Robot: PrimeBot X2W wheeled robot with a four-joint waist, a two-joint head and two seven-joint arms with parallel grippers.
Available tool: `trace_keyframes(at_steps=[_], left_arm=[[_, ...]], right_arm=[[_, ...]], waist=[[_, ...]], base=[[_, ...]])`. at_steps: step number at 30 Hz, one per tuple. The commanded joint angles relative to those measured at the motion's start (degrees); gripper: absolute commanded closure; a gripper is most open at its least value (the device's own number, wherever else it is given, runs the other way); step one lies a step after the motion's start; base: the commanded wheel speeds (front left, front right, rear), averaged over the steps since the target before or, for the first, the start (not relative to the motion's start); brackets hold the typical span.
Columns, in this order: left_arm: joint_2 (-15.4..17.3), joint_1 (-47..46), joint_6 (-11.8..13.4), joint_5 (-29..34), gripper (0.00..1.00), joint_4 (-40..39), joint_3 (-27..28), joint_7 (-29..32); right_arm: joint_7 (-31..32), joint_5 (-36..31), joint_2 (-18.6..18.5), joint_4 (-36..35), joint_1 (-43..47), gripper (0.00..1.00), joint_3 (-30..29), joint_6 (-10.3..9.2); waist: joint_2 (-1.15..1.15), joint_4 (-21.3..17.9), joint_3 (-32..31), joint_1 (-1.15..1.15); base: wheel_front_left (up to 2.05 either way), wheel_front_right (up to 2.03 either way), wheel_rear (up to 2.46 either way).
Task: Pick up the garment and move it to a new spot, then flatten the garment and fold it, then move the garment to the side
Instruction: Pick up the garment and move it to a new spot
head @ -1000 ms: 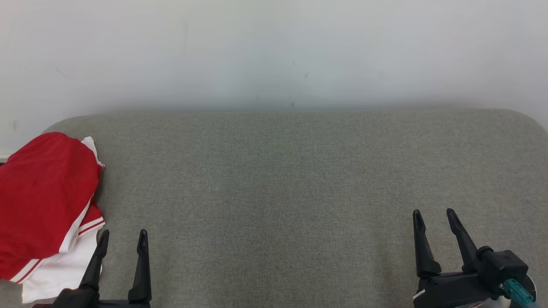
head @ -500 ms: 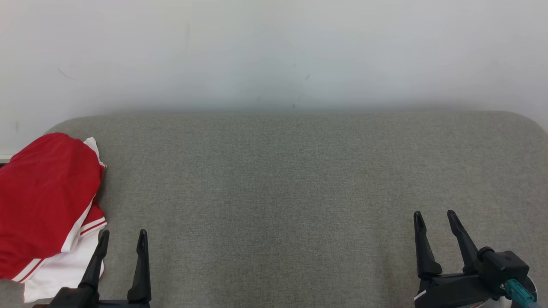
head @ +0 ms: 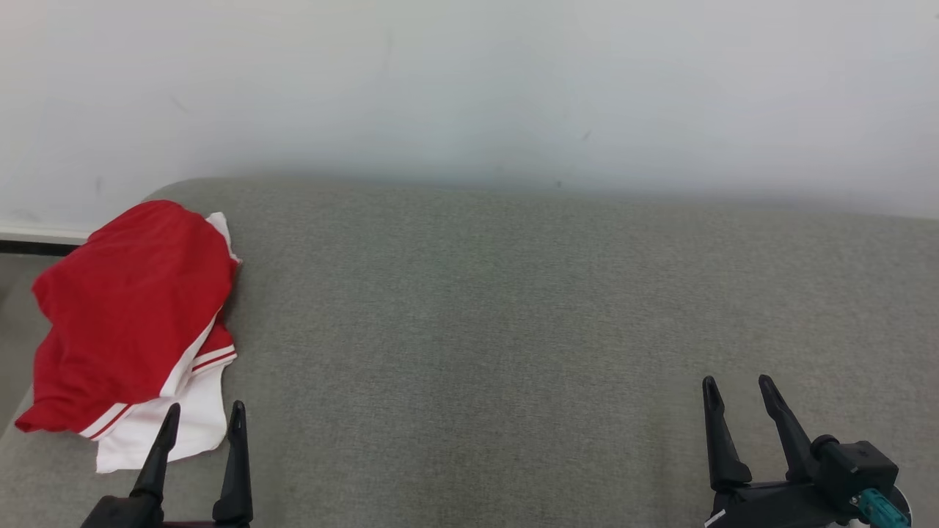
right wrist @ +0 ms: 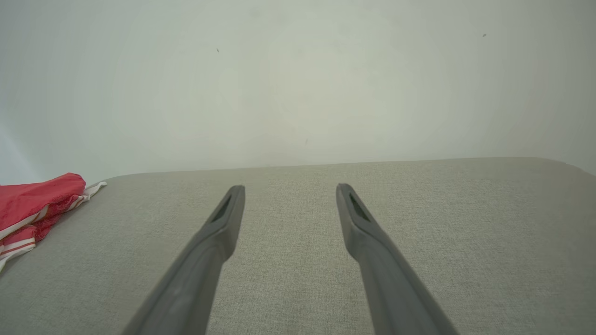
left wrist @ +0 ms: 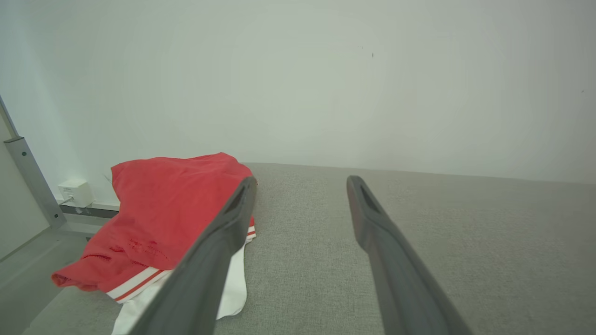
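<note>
A red and white garment (head: 132,323) lies crumpled at the left end of the grey cloth-covered table (head: 513,315), partly over its edge. In the left wrist view the garment (left wrist: 158,218) sits just ahead and left of that gripper's fingers. My left gripper (head: 204,414) hangs open at the lower left, right beside the garment's white hem, with nothing between its fingers. At the lower right my right gripper (head: 736,389) stands open and empty, far from the garment (right wrist: 32,204).
A pale wall (head: 469,88) runs behind the table. Left of the table are a grey metal post (left wrist: 32,181) and a white wall socket (left wrist: 74,191). The table's left edge and rounded far left corner lie close to the garment.
The whole head view has shifted right and slightly down, so the camera has turned left. The garment holds its place, but both open grippers have moved slightly relative to the table.
</note>
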Motion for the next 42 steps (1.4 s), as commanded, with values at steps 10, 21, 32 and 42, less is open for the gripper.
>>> trace_keyframes(at_steps=[10,21,32,42], left_arm=[[0.2,1.1,1.3,-0.5,0.0,-0.4,0.2,0.3],[0.6,2.1,2.3,-1.3,0.0,1.0,1.0,-0.3],[0.9,3.3,4.0,-2.4,0.0,-0.1,2.4,-0.8],[1.8,1.7,3.9,-3.2,0.0,-0.1,2.5,0.4]], right_arm=[[-0.1,0.4,-0.1,0.9,0.5,0.0,0.0,-0.12],[0.1,0.5,-0.1,1.6,0.5,0.0,1.1,-0.12],[0.5,0.3,-0.1,2.5,-1.4,0.0,2.7,-0.12],[0.0,0.1,-0.1,2.7,-0.7,0.0,1.9,-0.12]], waist=[[0.0,11.6,0.4,0.0],[0.0,20.1,0.1,0.0],[0.0,22.2,1.0,0.0],[0.0,21.3,1.5,0.0]], base=[[0.0,0.0,0.0],[0.0,0.0,0.0],[0.0,0.0,0.0],[0.0,0.0,0.0]])
